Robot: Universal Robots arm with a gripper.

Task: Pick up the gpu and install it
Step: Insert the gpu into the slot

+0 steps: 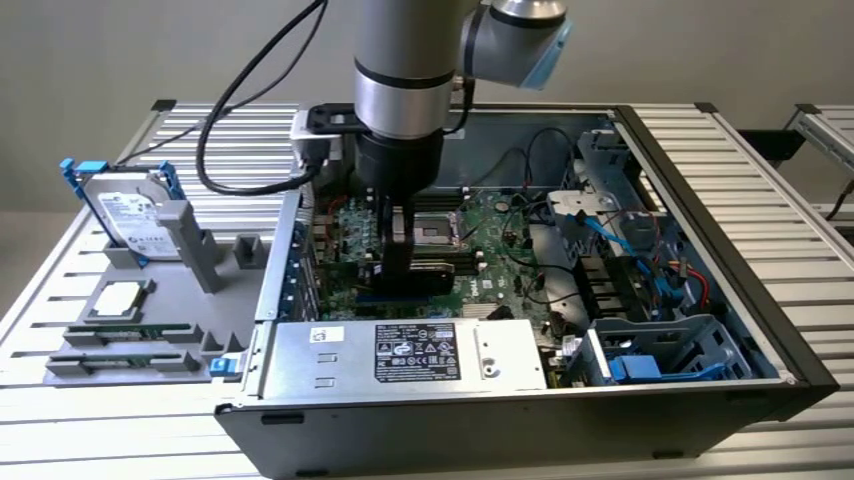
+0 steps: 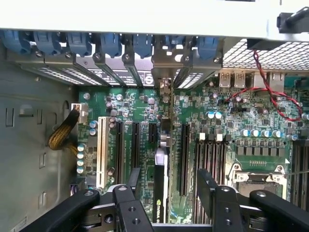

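The gpu (image 2: 161, 159) stands on edge in a motherboard slot. I see it along its thin edge, green board with a black face, and its bracket end reaches the case's rear slot openings (image 2: 164, 72). My gripper (image 2: 166, 176) is open, with one black finger (image 2: 129, 181) on each side of the card and a gap to each. In the exterior view my gripper (image 1: 400, 238) reaches down into the open computer case (image 1: 747, 300), just above the motherboard (image 1: 494, 245). There the gpu (image 1: 430, 270) shows as a dark strip below the fingers.
A grey fixture (image 1: 120, 355) at the exterior view's left holds a hard drive with blue rails (image 1: 131, 212), a processor (image 1: 118, 298) and memory sticks (image 1: 127, 335). The power supply (image 1: 400, 352), drive cage (image 1: 667, 350) and cables (image 1: 601, 240) crowd the case. The CPU socket (image 2: 256, 179) lies nearby.
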